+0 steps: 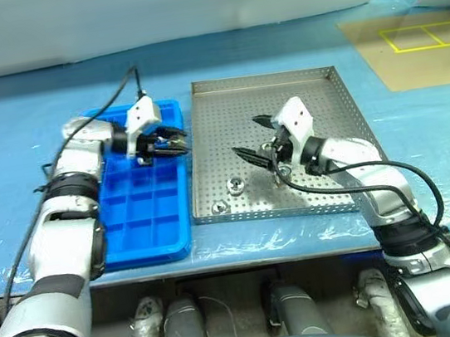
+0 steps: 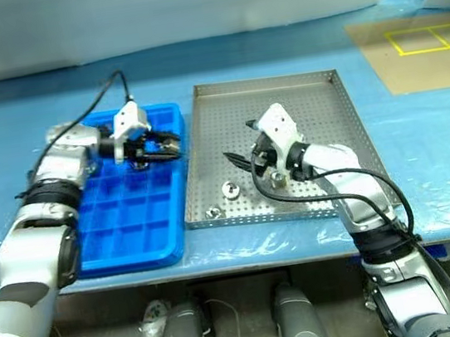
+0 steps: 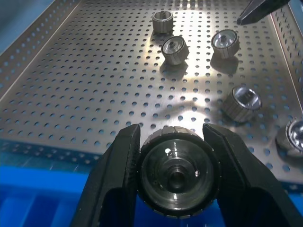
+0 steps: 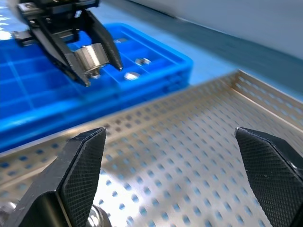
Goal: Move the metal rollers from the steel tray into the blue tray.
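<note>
Silvery metal roller [image 3: 176, 173] sits clamped in the left gripper [image 1: 169, 143] above the blue tray [image 1: 147, 238]. Right gripper [image 1: 253, 138] gapes over the steel tray [image 1: 313, 81], rollers [image 1: 235, 186] beneath. Blue-covered table [image 1: 4, 149].

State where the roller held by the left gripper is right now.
The held roller sits clamped in the left gripper, above the blue tray's edge that faces the steel tray, on the robot's left in the eye views.
</note>
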You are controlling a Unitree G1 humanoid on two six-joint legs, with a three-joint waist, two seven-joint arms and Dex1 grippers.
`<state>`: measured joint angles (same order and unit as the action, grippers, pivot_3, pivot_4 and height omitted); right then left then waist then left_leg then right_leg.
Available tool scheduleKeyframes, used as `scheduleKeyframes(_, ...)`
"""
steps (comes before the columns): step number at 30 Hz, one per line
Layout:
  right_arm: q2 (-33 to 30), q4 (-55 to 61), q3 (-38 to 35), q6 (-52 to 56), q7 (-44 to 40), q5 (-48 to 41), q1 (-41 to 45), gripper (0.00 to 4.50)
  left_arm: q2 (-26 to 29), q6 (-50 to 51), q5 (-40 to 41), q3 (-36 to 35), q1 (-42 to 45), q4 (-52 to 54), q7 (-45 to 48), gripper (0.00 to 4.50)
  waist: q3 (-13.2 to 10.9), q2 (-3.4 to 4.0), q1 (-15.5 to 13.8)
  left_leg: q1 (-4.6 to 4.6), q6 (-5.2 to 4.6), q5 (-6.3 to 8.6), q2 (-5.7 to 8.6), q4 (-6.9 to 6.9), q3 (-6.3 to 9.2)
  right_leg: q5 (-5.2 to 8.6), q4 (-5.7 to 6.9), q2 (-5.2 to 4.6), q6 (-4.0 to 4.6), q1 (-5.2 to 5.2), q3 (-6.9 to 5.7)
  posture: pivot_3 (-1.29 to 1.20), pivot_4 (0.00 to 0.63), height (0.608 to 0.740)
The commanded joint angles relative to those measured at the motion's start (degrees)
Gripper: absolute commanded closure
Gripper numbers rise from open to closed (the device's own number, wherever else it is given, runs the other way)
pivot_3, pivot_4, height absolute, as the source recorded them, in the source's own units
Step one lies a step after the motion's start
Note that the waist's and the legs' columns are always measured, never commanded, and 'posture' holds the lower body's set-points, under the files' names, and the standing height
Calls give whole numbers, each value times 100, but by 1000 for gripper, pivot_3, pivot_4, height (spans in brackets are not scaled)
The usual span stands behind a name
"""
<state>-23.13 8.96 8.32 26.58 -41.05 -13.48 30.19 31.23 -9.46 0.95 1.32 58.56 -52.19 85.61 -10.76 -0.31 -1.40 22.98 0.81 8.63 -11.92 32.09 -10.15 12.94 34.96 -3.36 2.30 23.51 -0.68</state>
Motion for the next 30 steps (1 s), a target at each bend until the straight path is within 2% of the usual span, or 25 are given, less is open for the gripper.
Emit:
scheduleKeyframes(1, 263, -150, 365, -306, -524, -156, 535, 0, 510, 415, 395, -344, -300, 1033, -112, 2766, 0, 0, -55, 4, 3, -2, -1, 0, 0, 0, 6, -1, 1, 6, -2, -39, 150, 740)
scheduleKeyframes(8, 1106, -1373, 657, -769, -1246, -234, 1558, 0, 1303, 1370, 923, -935, -1722, 2677, -762, 2766, -1, 2, -262, 34, 34, -19, -3, -2, 1, 17, 77, -3, 27, 69, -9, 77, 150, 740)
scheduleKeyframes(10, 1395, -2015, 795, -1083, -1446, -103, 1853, 0, 1522, 1634, 1052, -1222, -2492, 3180, -990, 2766, -1, 2, -286, 41, 58, -33, -6, -7, 3, 22, 81, -1, 34, 70, -27, 125, 150, 740)
scheduleKeyframes(14, 1550, -2677, 918, -1575, -1764, 102, 2052, 0, 1647, 2108, 1334, -1572, -3492, 3999, -1408, 2766, 0, 0, -405, 47, 76, -44, -14, -18, 15, 29, 81, -1, 45, 72, -46, 182, 150, 740)
scheduleKeyframes(19, 1582, -2874, 880, -1651, -2019, 119, 2084, 0, 1607, 2248, 1457, -1647, -4119, 4455, -1790, 2766, -1, -1, -619, 64, 86, -51, -26, -17, 26, 31, 83, 0, 49, 73, -75, 219, 150, 740)
scheduleKeyframes(30, 1476, -2974, 754, -1666, -2003, 258, 2021, 0, 1578, 2446, 1425, -1535, -4522, 4767, -2473, 2766, 1, -4, -617, 56, 96, -56, -38, -16, 35, 32, 90, 10, 51, 72, -73, 217, 150, 740)
